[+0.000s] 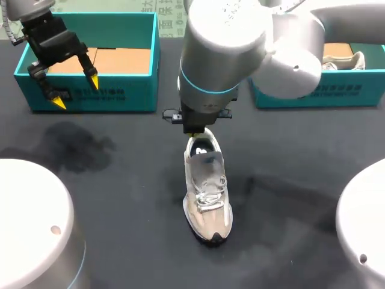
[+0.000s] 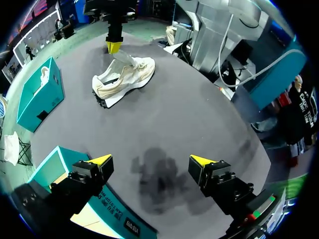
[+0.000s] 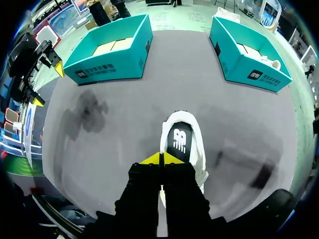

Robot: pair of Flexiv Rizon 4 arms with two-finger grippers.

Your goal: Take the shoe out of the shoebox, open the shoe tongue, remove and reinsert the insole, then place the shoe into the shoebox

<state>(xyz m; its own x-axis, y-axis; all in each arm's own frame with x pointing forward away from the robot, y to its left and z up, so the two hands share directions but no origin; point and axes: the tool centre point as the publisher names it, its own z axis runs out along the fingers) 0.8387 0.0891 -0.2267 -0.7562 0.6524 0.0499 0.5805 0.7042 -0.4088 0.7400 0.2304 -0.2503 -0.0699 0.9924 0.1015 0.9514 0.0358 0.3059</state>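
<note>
Our shoe (image 1: 207,198) stands on the desk (image 1: 120,198), well apart from the shoebox (image 1: 90,90). Our right arm's (image 1: 240,42) jaws are closed tip to tip, above the shoe, with the insole (image 3: 180,142) exposed. Our left arm's (image 1: 51,33) jaws hang wide open and empty by the shoebox, leaving room.

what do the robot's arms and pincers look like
The left arm and right arm are thick, rounded, pale grey tubes. The right arm has a teal ring near its wrist. The left pincer and right pincer are black and blocky, each with two fingers ending in bright yellow pointed tips.
</note>
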